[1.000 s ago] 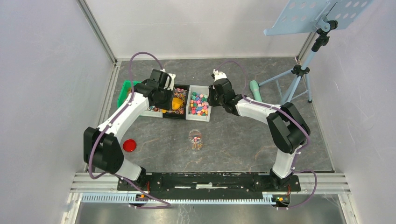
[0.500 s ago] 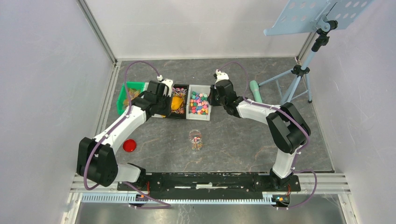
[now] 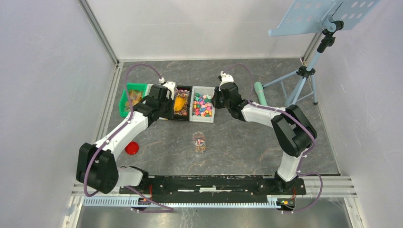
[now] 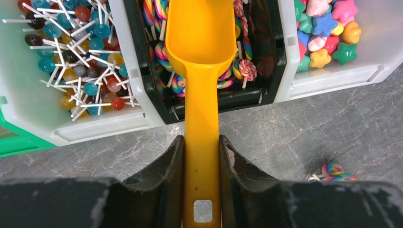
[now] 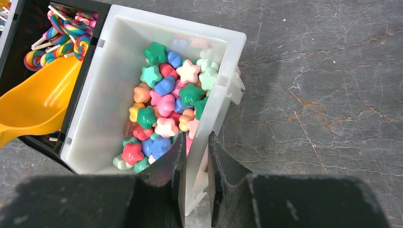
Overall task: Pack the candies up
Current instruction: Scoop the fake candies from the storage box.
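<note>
My left gripper [image 4: 201, 154] pinches the orange plastic scoop [image 4: 201, 42] by its handle, bowl ahead over the black bin [image 4: 274, 57]; my right gripper [image 5: 196, 149] clamps the white plastic bin [image 5: 111, 95] by its wall, steadying it, I judge — multicoloured star-shaped candies [image 5: 164, 102] just inside

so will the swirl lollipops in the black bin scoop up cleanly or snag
Probably snag a bit: the swirl lollipops lie crisscrossed in the black bin, sticks pointing all ways, so they may tangle. They look light, so the orange scoop in the left hand may push them aside. Flat discs shouldn't roll much.
</note>
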### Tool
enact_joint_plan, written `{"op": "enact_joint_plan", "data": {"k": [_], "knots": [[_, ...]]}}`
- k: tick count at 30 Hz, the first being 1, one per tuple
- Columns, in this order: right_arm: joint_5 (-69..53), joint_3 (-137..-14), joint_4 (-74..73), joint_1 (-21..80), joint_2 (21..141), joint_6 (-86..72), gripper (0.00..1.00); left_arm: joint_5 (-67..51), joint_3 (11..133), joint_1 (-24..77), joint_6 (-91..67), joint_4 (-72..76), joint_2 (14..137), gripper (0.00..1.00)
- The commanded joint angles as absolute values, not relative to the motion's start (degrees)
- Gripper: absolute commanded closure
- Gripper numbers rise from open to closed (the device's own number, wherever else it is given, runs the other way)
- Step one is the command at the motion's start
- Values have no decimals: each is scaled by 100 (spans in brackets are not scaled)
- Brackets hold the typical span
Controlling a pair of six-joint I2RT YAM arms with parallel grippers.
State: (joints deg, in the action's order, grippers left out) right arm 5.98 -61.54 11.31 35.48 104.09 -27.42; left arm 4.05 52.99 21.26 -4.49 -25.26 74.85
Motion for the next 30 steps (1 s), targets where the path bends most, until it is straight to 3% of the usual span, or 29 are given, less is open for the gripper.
{"op": "enact_joint_plan", "data": {"k": [1, 15, 30], "knots": [[162, -5917, 743, 3610, 10386, -2487, 100, 794, 5888, 2070, -392, -2179, 7642, 98], [55, -5825, 879, 3625, 10424, -2612, 100, 436, 4825, 2085, -1063, -1392, 7289, 98], [89, -5836, 883, 3632, 10340, -2662, 100, 1101, 4550, 2216, -1306, -1634, 6986, 98]]}}
